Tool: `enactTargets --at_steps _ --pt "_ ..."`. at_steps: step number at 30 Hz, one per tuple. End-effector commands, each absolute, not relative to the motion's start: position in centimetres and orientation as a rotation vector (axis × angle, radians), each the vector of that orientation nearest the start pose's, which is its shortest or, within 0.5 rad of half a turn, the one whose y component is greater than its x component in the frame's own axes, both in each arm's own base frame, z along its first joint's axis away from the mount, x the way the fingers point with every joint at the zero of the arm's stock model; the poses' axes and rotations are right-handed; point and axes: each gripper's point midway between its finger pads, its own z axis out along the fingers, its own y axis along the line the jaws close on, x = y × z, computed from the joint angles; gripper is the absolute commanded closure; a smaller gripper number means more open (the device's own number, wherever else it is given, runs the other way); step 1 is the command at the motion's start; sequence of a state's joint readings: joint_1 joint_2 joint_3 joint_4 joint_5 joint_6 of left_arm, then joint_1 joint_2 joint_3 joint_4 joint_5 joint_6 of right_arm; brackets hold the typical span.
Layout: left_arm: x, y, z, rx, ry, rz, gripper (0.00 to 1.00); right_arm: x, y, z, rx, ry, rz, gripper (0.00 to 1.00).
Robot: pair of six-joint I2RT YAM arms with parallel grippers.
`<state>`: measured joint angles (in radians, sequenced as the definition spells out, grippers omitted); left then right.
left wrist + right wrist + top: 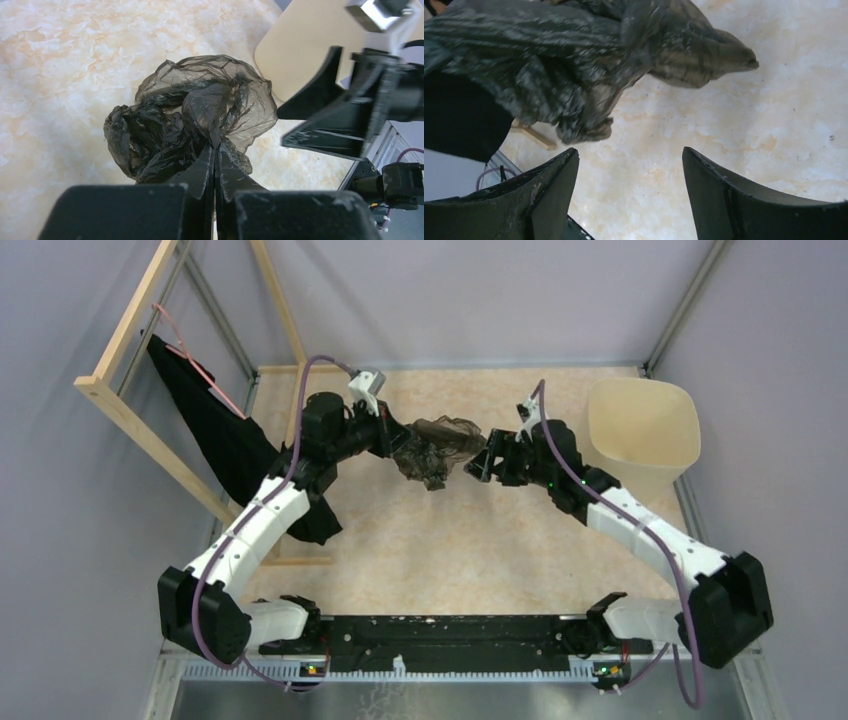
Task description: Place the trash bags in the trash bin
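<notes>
Trash bag [437,448]: crumpled into a glossy dark bundle over the table [450,550], toward its 12 o'clock edge in the overhead view. Left gripper [216,145]: jaws pressed flat together on a fold of the film at the bundle's 9 o'clock side. Right gripper [629,155]: at the bundle's 3 o'clock side, jaws spread wide, the bag just ahead of its tips and not between them. Trash bin [645,425]: upright at the table's 2 o'clock corner, well apart from the bag. Black cloth [215,430]: hanging at 10 o'clock.
</notes>
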<state>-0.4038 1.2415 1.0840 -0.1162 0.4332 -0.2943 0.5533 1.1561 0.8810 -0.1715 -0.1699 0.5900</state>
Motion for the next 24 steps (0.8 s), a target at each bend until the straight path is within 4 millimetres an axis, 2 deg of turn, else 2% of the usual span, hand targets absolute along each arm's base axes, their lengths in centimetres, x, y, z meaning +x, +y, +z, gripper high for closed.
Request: enactTargets --at_steps 1,6,8,14,19,21,24 --pt "32.8 -24.0 29.9 0.457 1.784 -0.914 1.00 32.2 25.9 23.8 0.044 2.051 0.958 0.26" --pt "32.5 -24.5 29.9 0.472 1.782 -0.955 1.00 35.0 26.4 22.2 0.114 2.034 0.919 0.27" --pt "32.3 -24.7 30.0 0.477 1.776 -0.971 1.00 35.2 26.4 21.1 0.159 2.044 0.921 0.29" --pt "32.3 -25.0 29.7 0.472 1.791 -0.994 1.00 33.8 27.4 21.0 0.089 2.048 1.018 0.27" --pt "32.4 -25.2 29.2 0.462 1.810 -1.013 1.00 31.0 28.6 23.5 -0.032 2.049 1.137 0.25" --pt "32.1 -25.5 29.2 0.471 1.812 -1.040 1.00 31.0 28.4 24.0 -0.013 2.017 1.141 0.25" --pt "31.7 -25.9 29.8 0.491 1.781 -1.078 1.00 32.3 27.6 23.6 0.078 1.985 1.094 0.25"
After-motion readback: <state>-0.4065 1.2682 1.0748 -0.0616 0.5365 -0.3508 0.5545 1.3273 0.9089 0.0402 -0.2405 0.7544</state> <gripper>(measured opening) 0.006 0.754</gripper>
